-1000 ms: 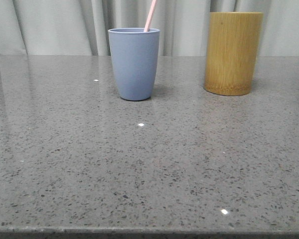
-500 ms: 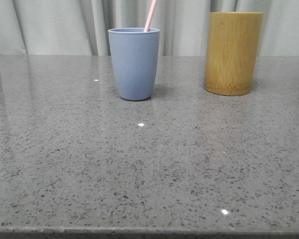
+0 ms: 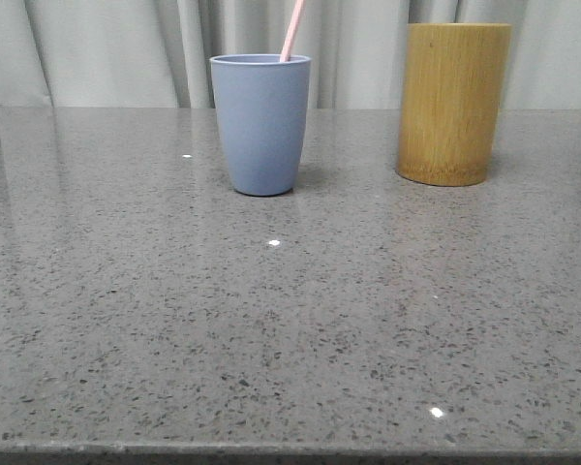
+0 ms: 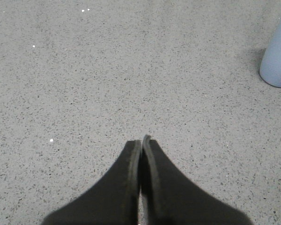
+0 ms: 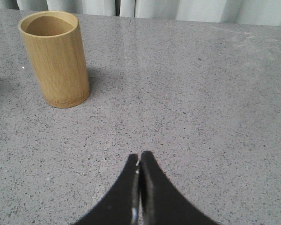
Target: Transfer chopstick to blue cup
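On the speckled grey stone table (image 3: 290, 329), glossy and flat, stands the bamboo cup (image 3: 453, 102), a straight empty cylinder, well apart from the matte, tapering blue cup (image 3: 260, 121). The thin pink chopstick (image 3: 291, 29) leans inside the blue cup, so the transfer looks complete. The left gripper (image 4: 141, 143) and right gripper (image 5: 139, 157) hover pinched together, empty, clear of both cups.
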Robot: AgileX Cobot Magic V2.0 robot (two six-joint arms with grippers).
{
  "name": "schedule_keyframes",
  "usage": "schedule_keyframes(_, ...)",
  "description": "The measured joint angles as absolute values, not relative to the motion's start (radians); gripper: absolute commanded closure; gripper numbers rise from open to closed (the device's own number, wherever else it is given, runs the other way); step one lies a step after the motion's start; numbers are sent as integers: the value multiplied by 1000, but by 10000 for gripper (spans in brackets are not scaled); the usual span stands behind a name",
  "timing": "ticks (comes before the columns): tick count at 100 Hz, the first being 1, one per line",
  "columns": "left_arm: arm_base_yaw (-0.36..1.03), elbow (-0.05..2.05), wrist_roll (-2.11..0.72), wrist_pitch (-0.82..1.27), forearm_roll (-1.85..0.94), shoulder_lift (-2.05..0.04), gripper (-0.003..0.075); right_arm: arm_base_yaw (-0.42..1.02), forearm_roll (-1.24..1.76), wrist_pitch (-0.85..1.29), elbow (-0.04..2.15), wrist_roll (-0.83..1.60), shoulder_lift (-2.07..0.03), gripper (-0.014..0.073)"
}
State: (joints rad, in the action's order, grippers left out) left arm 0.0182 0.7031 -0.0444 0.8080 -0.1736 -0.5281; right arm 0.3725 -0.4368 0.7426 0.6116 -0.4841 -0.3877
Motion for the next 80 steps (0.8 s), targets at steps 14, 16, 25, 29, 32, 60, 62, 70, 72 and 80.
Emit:
schedule_keyframes(14,18,703,-44,808,-174,-528,739,373,-437,743,612,-484,-388,660)
schedule_keyframes(16,18,703,-44,808,-174,-528,739,373,-437,743,612,-484,-388,660)
schedule_keyframes(25,18,703,-44,808,-174,-528,739,373,-437,743,612,-484,-388,660)
schedule_keyframes(29,18,703,-44,808,-174,-528,739,373,-437,743,612,-484,-388,660)
schedule_keyframes(32,18,703,-44,808,-174,-528,739,373,-437,743,612,-484,-388,660)
schedule_keyframes(60,18,688,-44,772,-159,-507,739,373,-437,743,612,-484,-388,660)
schedule_keyframes(62,18,681,-44,753,-157,-502,739,373,-437,743,612,-484,-388,660)
schedule_keyframes(70,18,633,-44,651,-154,-466,739,373,-437,743,612,-484,-388,660)
schedule_keyframes(72,18,614,-44,617,-154,-455,739,373,-437,743,612,-484,-388,660)
schedule_keyframes(80,18,525,-44,492,-153,-406,739,373,-437,743,612,-484,-388,660)
